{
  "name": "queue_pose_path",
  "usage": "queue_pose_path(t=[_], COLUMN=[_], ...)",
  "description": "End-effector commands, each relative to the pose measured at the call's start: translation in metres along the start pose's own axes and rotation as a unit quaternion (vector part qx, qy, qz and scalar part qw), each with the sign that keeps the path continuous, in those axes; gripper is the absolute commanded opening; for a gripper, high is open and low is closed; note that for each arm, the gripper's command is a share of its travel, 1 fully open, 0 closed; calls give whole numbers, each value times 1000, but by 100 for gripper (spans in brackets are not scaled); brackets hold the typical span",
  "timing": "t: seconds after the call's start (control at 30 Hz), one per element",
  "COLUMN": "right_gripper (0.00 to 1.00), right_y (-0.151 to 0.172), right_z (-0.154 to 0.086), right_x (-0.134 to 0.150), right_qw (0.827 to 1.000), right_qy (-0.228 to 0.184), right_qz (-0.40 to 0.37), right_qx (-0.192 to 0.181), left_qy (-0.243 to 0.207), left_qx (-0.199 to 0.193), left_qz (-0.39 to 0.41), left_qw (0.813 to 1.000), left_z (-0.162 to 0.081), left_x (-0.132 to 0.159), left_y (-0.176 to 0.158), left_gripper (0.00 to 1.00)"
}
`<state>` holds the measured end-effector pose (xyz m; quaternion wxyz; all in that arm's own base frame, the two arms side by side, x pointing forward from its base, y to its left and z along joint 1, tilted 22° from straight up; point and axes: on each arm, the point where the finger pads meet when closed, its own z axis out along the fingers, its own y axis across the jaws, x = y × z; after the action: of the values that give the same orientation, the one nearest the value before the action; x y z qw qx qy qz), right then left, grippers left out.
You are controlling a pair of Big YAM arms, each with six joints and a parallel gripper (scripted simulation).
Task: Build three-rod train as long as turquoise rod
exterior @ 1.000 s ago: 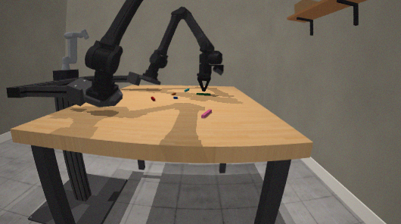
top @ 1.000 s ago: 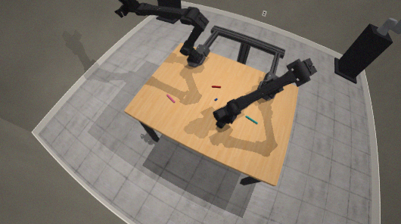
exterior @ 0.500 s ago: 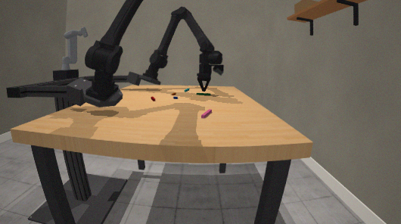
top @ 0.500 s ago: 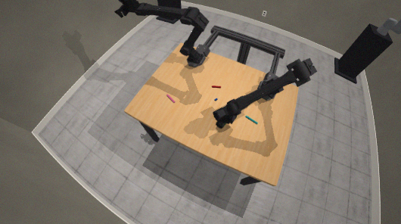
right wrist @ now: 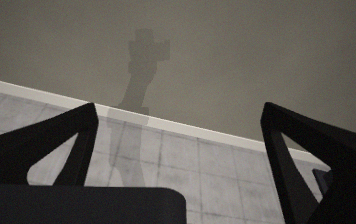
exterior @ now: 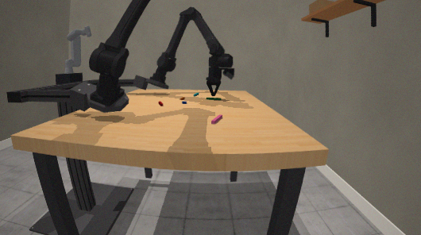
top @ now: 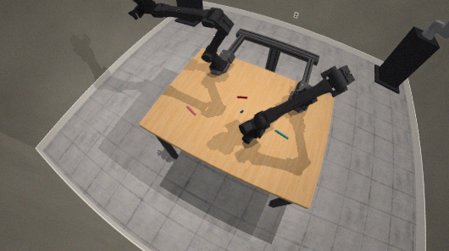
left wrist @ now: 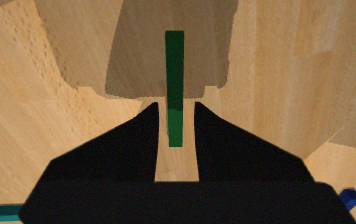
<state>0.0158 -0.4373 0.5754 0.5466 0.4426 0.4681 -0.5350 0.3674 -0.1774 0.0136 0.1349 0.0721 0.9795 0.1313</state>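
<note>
A green rod (left wrist: pixel 174 60) (exterior: pixel 213 98) lies flat on the table. My left gripper (left wrist: pixel 176 111) (exterior: pixel 212 91) (top: pixel 246 139) stands low over its near end, partly open, with a gap between each finger and the rod. In the top view the gripper hides the green rod. The turquoise rod (top: pixel 281 134) (exterior: pixel 195 94) (left wrist: pixel 10 210) lies beside the left arm. A red rod (top: pixel 241 97) (exterior: pixel 160 103), a small blue rod (top: pixel 241 111) (exterior: pixel 184 102) (left wrist: pixel 348 197), an orange rod (exterior: pixel 182 98) and a pink rod (top: pixel 191 110) (exterior: pixel 216 119) lie apart. My right gripper (right wrist: pixel 179 112) (top: pixel 135 12) is wide open and empty, raised high off the table and facing the wall.
The wooden table (top: pixel 271 181) (exterior: pixel 254 146) carries only the rods and the two arm bases. A black frame (top: pixel 275 47) stands behind the table. Black pillars (top: pixel 404 60) stand on the floor around it.
</note>
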Motion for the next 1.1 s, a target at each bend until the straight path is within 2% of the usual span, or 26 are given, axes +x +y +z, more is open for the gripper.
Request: queue_pose_path(t=[0.0,1.07], right_gripper=[100,100], right_y=[-10,-10], right_z=[3,3], right_x=[-46,-46], right_qw=[999,999], right_qy=[-44,-44], right_qz=[6,6], right_qx=[12,12], left_qy=[-6,-7], left_qx=[3,4], left_qz=[-9,-9], left_qw=[1000,1000], left_z=[-1,-4], left_x=[0,2], left_y=[4,4], left_gripper=[23,23])
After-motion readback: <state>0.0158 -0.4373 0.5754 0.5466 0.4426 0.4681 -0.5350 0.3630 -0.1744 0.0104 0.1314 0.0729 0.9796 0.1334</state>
